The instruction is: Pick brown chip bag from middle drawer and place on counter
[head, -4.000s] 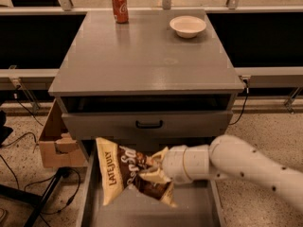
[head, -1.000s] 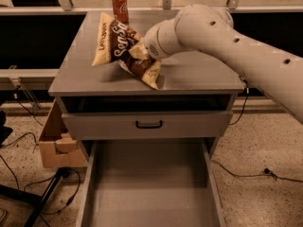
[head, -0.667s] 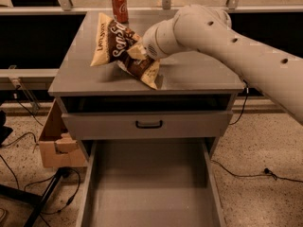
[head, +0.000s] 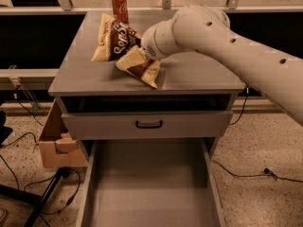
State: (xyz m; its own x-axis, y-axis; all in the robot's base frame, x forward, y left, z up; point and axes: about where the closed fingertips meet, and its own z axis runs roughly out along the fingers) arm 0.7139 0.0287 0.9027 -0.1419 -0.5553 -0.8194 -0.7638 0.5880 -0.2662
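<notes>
The brown chip bag (head: 117,38) is over the left part of the counter (head: 199,74), crumpled and tilted, its lower cream end touching the top near the front. My gripper (head: 138,50) is at the bag's middle, open, with the white arm reaching in from the right. The middle drawer (head: 147,193) is pulled out below, and its grey tray has nothing in it.
A red soda can (head: 120,5) stands at the counter's back left, just behind the bag. The top drawer front with a black handle (head: 149,124) is closed. A cardboard box (head: 56,145) and cables lie on the floor to the left.
The bag has come up out of the drawer and onto the counter. In the last second it shifted only slightly, left and down, and my gripper is now open.
</notes>
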